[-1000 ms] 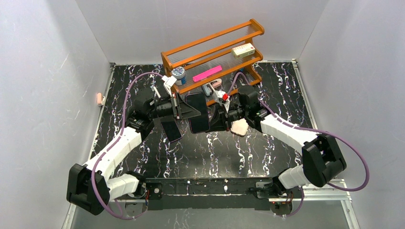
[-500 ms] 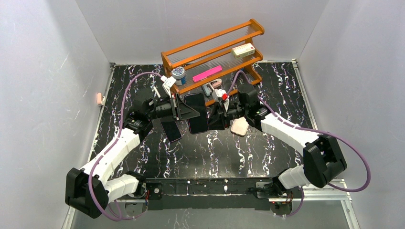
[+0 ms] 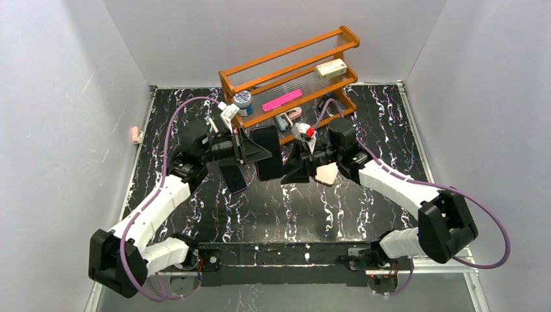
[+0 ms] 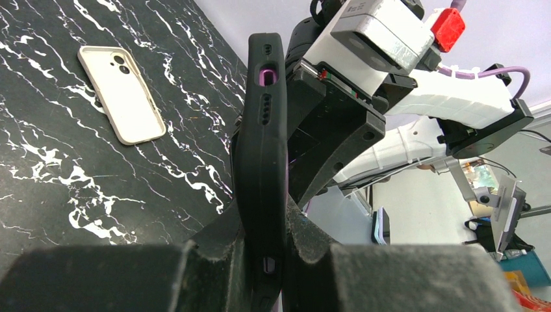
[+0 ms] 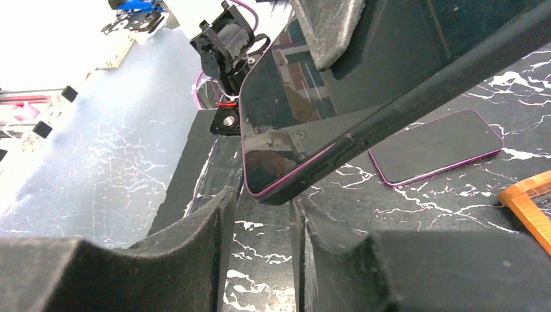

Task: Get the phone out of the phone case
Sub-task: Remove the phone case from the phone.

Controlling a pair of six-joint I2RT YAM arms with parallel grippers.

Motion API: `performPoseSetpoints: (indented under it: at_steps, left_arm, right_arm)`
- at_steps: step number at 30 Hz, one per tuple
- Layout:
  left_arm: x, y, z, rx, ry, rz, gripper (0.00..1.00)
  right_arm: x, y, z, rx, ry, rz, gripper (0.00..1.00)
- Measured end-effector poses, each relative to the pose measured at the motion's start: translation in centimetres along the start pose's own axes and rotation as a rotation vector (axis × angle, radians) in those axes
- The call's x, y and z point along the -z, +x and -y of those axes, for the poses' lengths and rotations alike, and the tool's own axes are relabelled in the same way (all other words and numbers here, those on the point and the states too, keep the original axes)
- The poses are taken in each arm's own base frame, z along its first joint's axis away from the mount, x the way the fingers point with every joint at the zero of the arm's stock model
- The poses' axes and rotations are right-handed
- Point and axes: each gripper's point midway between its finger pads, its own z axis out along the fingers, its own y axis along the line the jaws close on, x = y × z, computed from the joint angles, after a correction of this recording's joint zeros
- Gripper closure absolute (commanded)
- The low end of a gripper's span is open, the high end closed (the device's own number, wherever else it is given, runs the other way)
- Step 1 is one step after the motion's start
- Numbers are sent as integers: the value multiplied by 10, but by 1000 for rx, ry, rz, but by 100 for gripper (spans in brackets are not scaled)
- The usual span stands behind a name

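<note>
My left gripper (image 3: 258,151) is shut on a phone in a black case (image 3: 268,153) and holds it upright above the table. In the left wrist view the cased phone (image 4: 261,140) stands edge-on between my left gripper's (image 4: 263,231) fingers, with a purple rim showing at the ports. My right gripper (image 3: 290,171) is open beside the phone's lower right corner. In the right wrist view that corner of the phone (image 5: 305,104) hangs just above the gap of my right gripper (image 5: 263,214), unclamped.
A second dark phone (image 3: 232,177) lies flat on the table under the left arm, also in the right wrist view (image 5: 434,147). An empty beige case (image 3: 325,173) lies by the right wrist, also in the left wrist view (image 4: 121,95). An orange rack (image 3: 289,71) stands behind.
My right gripper has drawn back a little from the phone's right edge, down toward its lower corner, and stands open. The left gripper and phone have hardly moved.
</note>
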Motion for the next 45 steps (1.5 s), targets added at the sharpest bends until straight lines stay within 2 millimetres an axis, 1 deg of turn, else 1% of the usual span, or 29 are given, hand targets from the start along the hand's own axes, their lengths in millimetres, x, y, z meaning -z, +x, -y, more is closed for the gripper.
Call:
performPoseSetpoints:
  at_steps: [1,4,8,10,11,14,19,26,32,37,41,45]
  left_arm:
    - [0,0,0,-1,2,1,100]
    - [0,-1,4,-1,15,-1,100]
    - [1,-2,8,-10,33,-1,100]
    - [1,-1,10,-12,41,-4,100]
    - [1,-1,10,-12,45,-5,100]
    - [2,-2,12,-7,49,-4,100]
    - [4,-3,17,-16,58,3,100]
    - [5,-5,22,-26,74,19,100]
    - [5,-9,23,-36,78,36,100]
    - [5,-8,19,-31,68,58,100]
    - [5,-9,15,-16,53,77,100]
    - [4,-9,10,3,42,97,100]
  right_arm:
    - [0,-2,0,0,0,4,62]
    - [-1,-5,0,-6,0,14,74]
    - [-1,-6,0,-32,1,17,86]
    - [0,-6,-1,-43,-4,17,91]
    - [-1,-6,-2,-43,-6,17,91]
    - [-1,-7,-2,-44,-6,18,90]
    - [-1,-8,-1,-52,-9,24,79]
    - [-2,-14,-2,-68,-14,38,78]
    - [-2,-17,4,-120,35,59,78]
    - [-3,-12,12,-179,93,90,77]
    - [-3,-11,16,-235,114,115,70]
    - [-2,-12,16,-273,113,142,66]
